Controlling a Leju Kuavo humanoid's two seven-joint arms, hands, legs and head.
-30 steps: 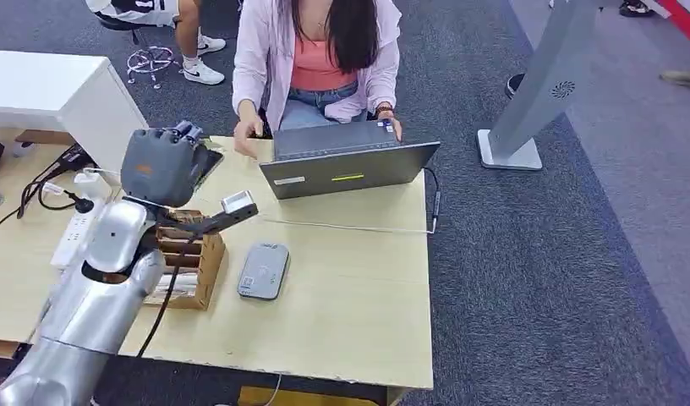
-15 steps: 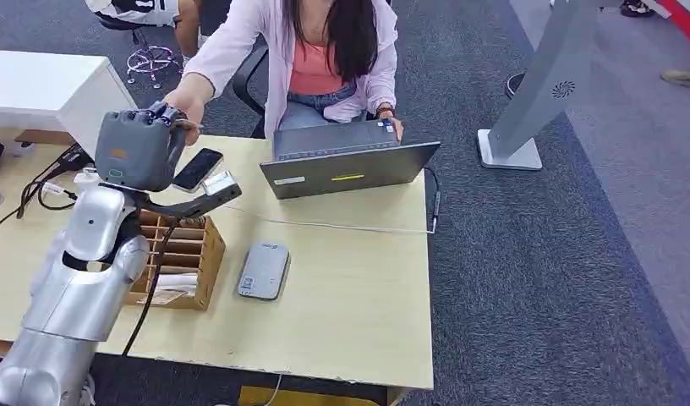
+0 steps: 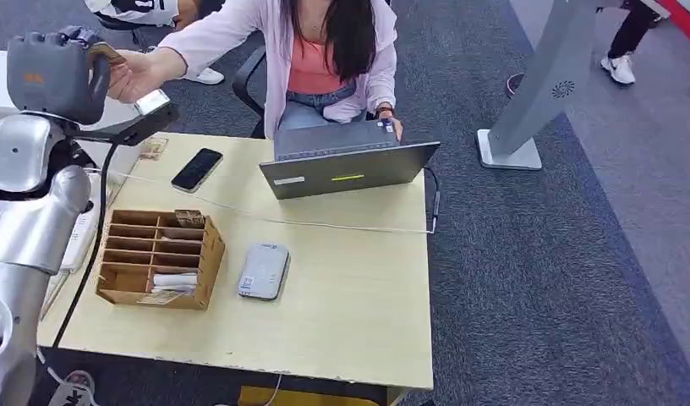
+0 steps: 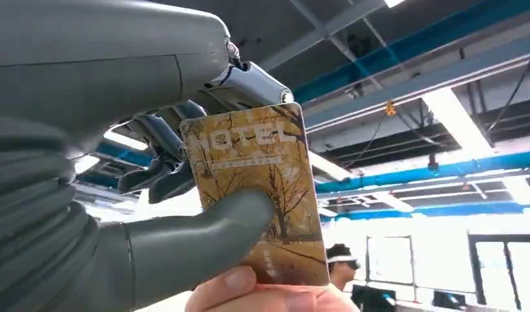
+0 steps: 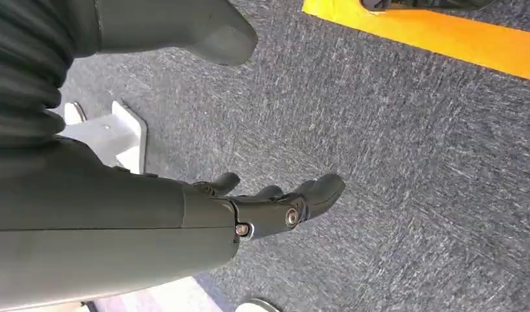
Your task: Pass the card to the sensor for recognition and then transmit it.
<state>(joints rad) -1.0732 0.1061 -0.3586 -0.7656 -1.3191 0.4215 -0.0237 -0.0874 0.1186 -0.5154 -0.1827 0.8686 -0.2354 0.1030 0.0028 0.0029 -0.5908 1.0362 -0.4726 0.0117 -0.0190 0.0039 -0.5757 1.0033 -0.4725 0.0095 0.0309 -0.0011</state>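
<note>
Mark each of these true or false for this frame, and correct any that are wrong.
1. The left hand holds the card between thumb and fingers. True.
2. A person's hand has reached the card. True; a fingertip touches its edge in the left wrist view.
3. The card lies on the grey sensor. False; it is held up in the air, and the sensor on the table has nothing on it.
4. The right hand holds a phone. False; it hangs empty over the carpet, and the phone lies on the table.
5. The laptop is closed flat. False; it stands open.
</note>
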